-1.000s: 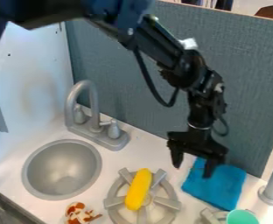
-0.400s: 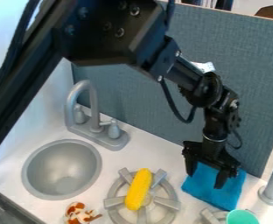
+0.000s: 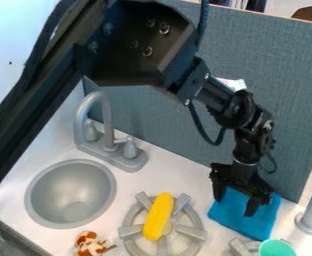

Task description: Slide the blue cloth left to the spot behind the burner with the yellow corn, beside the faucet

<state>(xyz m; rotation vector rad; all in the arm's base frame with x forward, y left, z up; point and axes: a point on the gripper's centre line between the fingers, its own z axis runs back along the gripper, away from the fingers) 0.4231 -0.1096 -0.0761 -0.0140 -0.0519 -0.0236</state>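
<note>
See the black arm (image 3: 135,45) slanting in from the upper left above the white counter (image 3: 195,177), then the curved grey faucet (image 3: 108,120) behind the round sink (image 3: 52,185), and the stove burner (image 3: 132,231) to their right. Find the blue cloth (image 3: 235,221) lying on the counter near the partition (image 3: 162,120), under the gripper (image 3: 235,201), fingers apart, contact impossible to tell; note also the yellow corn (image 3: 157,216) on the burner, the brown-and-white toy (image 3: 90,245) and the teal cup (image 3: 277,248).

cloth (image 3: 247,220): blue | corn (image 3: 158,217): yellow | cup (image 3: 277,248): green
</note>
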